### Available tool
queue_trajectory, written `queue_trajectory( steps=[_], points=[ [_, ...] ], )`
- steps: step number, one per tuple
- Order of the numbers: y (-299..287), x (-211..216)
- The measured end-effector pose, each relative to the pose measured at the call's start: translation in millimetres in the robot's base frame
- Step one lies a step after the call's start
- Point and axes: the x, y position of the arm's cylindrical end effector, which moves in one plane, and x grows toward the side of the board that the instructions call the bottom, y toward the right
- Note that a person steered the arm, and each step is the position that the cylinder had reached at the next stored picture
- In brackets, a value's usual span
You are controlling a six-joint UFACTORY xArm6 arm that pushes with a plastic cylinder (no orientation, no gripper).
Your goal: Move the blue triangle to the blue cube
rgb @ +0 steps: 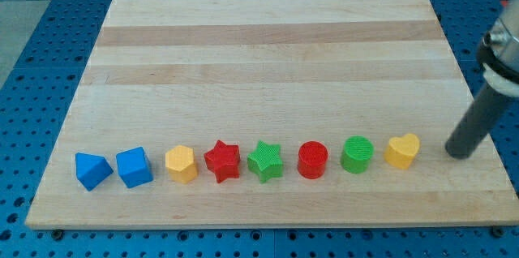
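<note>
The blue triangle (92, 169) lies at the left end of a row of blocks near the view's bottom. The blue cube (134, 166) stands just to its right, with a narrow gap between them. My rod comes down at the view's right, and my tip (460, 154) rests on the wooden board (268, 55) near its right edge. The tip is far to the right of both blue blocks and a short way right of the yellow heart (402, 150).
The row continues rightward from the blue cube: a yellow hexagon (181, 163), a red star (222, 161), a green star (265, 161), a red cylinder (312, 160), a green cylinder (357, 154) and the yellow heart. A blue perforated table surrounds the board.
</note>
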Motion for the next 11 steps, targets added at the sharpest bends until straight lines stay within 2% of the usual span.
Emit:
queue_trajectory(
  steps=[1, 2, 4, 8, 11],
  points=[
    [-53, 44],
    [-111, 68],
    [-124, 69],
    [-301, 69],
    [-412, 68]
  ],
)
